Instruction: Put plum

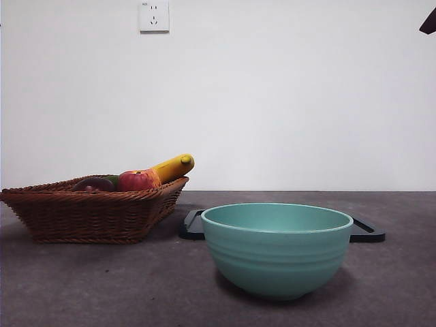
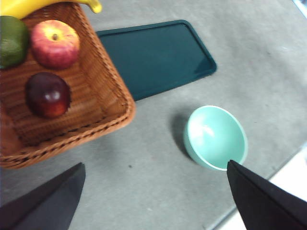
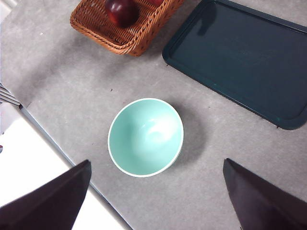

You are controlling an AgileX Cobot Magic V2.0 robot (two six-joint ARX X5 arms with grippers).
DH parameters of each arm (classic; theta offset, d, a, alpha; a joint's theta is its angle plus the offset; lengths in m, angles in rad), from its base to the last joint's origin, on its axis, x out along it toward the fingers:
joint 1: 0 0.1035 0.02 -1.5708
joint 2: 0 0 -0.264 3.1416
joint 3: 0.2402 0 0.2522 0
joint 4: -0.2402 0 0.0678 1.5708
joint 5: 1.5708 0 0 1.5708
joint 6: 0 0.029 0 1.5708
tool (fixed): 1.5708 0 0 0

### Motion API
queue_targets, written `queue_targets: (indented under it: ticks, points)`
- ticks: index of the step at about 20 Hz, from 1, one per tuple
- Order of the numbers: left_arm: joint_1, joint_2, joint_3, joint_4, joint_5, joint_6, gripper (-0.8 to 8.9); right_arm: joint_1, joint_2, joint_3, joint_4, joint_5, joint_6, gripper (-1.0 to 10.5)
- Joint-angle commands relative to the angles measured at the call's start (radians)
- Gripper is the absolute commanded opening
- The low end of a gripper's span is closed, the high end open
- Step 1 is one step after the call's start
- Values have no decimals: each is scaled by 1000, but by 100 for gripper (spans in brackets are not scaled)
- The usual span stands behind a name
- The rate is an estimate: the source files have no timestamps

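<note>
The plum point(image 2: 47, 94) lies in the wicker basket point(image 2: 112, 103), on its woven floor and a little apart from the other fruit. The left wrist view shows it whole, dark and glossy; in the front view only its top point(image 1: 93, 184) shows above the basket rim point(image 1: 82, 211), and the right wrist view catches it point(image 3: 122, 11) at the picture's edge in a corner of the basket point(image 3: 124, 40). Sharing the basket are a red-and-yellow apple point(image 2: 55, 43), a green fruit point(image 2: 12, 40) and a banana point(image 2: 29, 5) whose end sticks out over the rim; the right wrist view does not show these clearly. The left gripper point(image 2: 153, 201) hangs above the table with its fingers point(image 2: 48, 203) spread wide and nothing between them, the plum ahead of one finger and well apart from it. Near the other finger sits a teal bowl point(image 2: 216, 139), which holds nothing. The right gripper point(image 3: 156, 201) also hangs high, fingers point(image 3: 261, 201) wide apart and gripping nothing, with the bowl point(image 3: 145, 137) just ahead of the gap between them. Beyond the bowl lies a dark green tray point(image 3: 244, 57), bare, beside the basket; the front view shows it only as a thin dark edge point(image 1: 191, 228) behind the bowl point(image 1: 276, 252). That view shows a single black tip at a top corner point(image 1: 429, 22), and a wall socket point(image 1: 154, 16) that neither wrist view shows.
</note>
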Motion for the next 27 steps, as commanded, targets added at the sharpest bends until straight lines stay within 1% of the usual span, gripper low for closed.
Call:
queue_targets:
  ticks: [1,7,11,14,18,21,24,27]
  points:
    - [-12,29,41,17,-30,-14,468,4,8,19,6,-4,0,442]
    - [-56,204,207,16,-171,-9,458,4,8,19,6,-4,0,442]
    - [-69,360,275,21,-234,31,457,4,8,19,6,-4,0,442]
    - [-69,475,290,34,-261,48,456,4,8,19,6,-4,0,442]
    - [-69,605,290,117,-304,66,456,4,8,19,6,-3,0,442]
    - [-69,689,290,161,-307,69,456,4,8,19,6,-3,0,442]
    - [-69,762,290,196,-352,79,456,4,8,19,6,-3,0,442]
    - [-69,826,290,225,-358,80,455,4,8,19,6,-4,0,442]
